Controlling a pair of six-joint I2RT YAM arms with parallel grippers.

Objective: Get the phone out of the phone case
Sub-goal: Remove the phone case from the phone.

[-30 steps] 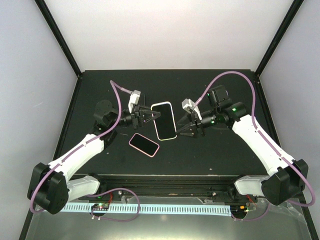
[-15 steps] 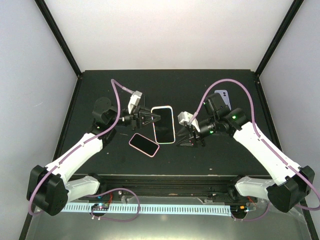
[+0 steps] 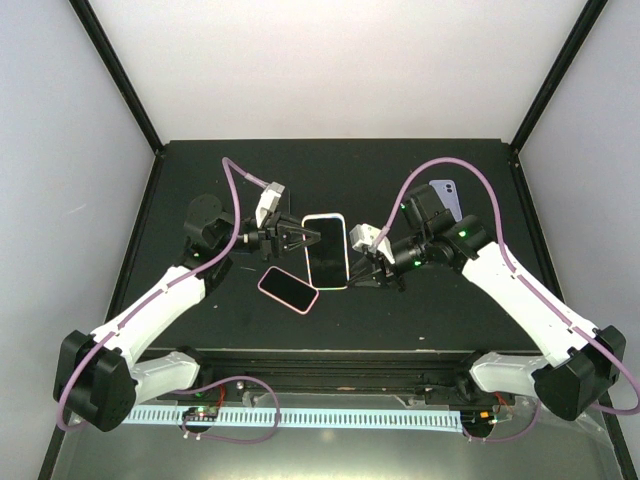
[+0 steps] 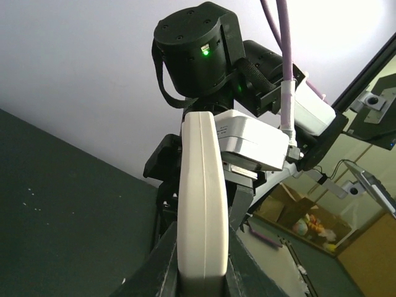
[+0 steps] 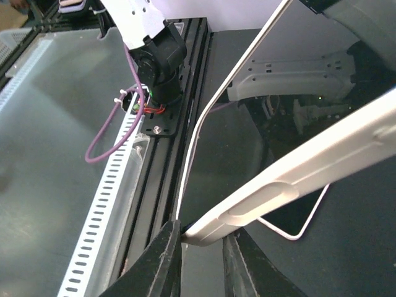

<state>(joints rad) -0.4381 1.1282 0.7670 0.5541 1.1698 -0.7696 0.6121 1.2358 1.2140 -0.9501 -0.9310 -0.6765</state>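
A phone in a white case [image 3: 327,250] hangs screen up a little above the black table, between both grippers. My left gripper [image 3: 304,236] is shut on the case's left long edge. In the left wrist view the white case edge [image 4: 201,198] stands clamped between the two fingers of the left gripper [image 4: 201,250]. My right gripper [image 3: 360,268] grips the case's right side near the front corner. In the right wrist view that corner of the case [image 5: 291,182] sits between the fingers of the right gripper [image 5: 201,238], and the dark screen [image 5: 266,130] shows above it.
A second phone in a pink case [image 3: 288,288] lies screen up on the table just in front of the held phone; it also shows in the right wrist view [image 5: 296,226]. A purple phone [image 3: 447,195] lies at the back right, behind the right arm.
My right gripper has moved left and closed in on the white case's right side. The phone has straightened and shifted slightly toward the front. The purple phone has come into view.
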